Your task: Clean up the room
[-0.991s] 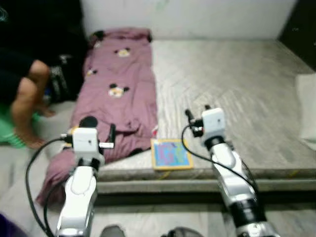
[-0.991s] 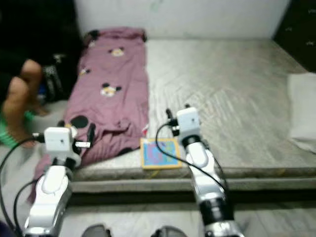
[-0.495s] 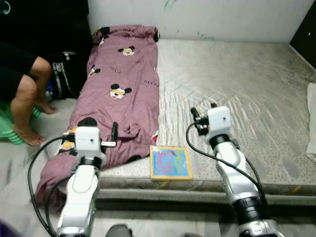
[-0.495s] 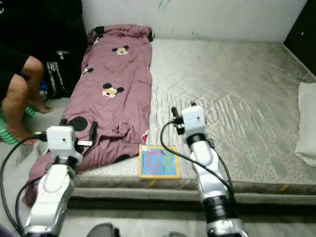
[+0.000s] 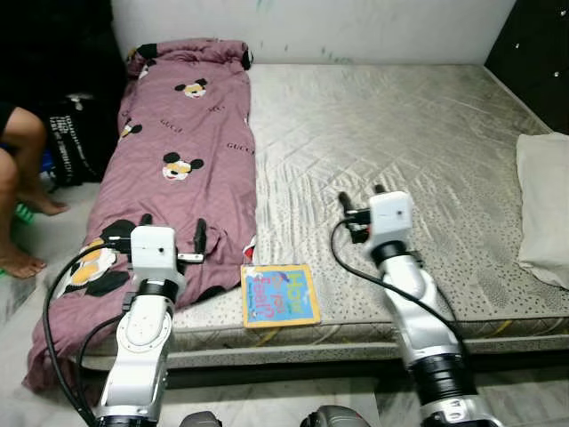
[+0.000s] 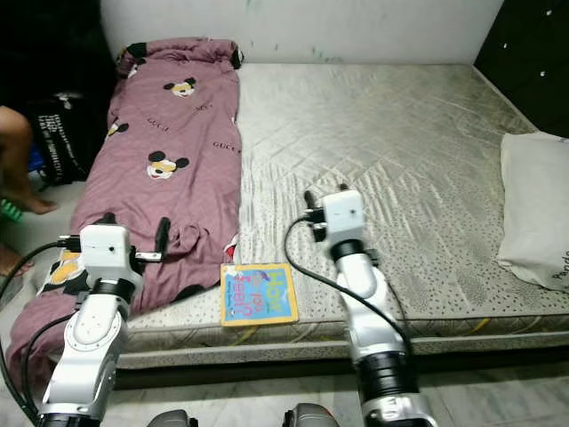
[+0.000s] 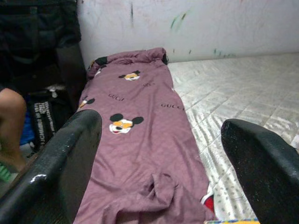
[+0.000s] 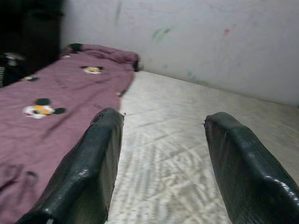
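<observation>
Purple blanket point(image 5: 182, 151) lies along the mattress's point(image 5: 400, 133) left side, book point(image 5: 279, 294) at the near edge; the view has swung right, pillow point(image 5: 544, 205) showing; left gripper point(image 5: 171, 238) and right gripper point(image 5: 359, 205) hover spread, empty.

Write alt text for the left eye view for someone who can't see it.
Two silver robot arms reach over the near edge of a bare grey mattress, the left gripper above a purple cartoon-mouse blanket, the right gripper above bare mattress, both open and empty. A colourful book lies between them at the mattress edge. A white pillow is at right; a person's leg at left.
</observation>
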You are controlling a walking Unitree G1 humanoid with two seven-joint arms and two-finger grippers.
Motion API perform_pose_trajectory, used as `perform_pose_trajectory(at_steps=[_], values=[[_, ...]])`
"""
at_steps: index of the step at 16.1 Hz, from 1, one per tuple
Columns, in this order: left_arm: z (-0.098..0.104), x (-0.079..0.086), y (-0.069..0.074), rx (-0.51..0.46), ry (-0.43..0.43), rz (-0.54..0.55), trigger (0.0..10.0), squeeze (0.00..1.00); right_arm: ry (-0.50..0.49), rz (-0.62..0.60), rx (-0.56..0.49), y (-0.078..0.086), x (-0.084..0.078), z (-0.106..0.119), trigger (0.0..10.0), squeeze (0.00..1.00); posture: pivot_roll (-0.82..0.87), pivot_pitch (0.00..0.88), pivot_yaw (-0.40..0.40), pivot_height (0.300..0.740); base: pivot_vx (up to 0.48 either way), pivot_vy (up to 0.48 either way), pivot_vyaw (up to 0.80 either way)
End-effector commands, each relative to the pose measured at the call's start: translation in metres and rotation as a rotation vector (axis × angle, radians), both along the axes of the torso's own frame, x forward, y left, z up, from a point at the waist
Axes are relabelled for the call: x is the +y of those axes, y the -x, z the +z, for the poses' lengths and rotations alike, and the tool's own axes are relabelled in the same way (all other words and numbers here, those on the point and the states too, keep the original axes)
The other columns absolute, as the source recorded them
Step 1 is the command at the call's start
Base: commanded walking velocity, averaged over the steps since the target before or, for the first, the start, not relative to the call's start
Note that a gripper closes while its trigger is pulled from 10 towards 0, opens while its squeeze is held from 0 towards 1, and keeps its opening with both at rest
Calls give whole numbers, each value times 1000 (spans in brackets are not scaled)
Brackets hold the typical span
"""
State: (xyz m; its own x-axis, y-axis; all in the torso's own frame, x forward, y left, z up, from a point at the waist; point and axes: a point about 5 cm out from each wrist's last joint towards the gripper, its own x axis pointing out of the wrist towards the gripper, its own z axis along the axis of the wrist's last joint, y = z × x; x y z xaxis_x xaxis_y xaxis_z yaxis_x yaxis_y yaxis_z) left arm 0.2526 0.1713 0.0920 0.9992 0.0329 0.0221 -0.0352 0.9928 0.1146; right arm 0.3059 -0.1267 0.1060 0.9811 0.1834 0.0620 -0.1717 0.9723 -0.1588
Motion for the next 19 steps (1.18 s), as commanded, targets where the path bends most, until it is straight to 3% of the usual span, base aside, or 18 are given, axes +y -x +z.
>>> perform_pose_trajectory(at_steps=[1,3,19], values=[[1,0,-3,-2,-17,-8,10000,0,-6,-6,-5,-2,0,2,10000,0,-39,10,-15,740,0,0,-506],[3,-2,-5,-8,-16,-23,10000,0,-4,-7,-6,-3,1,2,10000,0,-32,15,-14,740,0,0,-522],[2,-4,-9,-7,-7,-28,10000,0,-1,-1,-9,-5,3,1,10000,0,-31,0,-15,740,0,-349,0]])
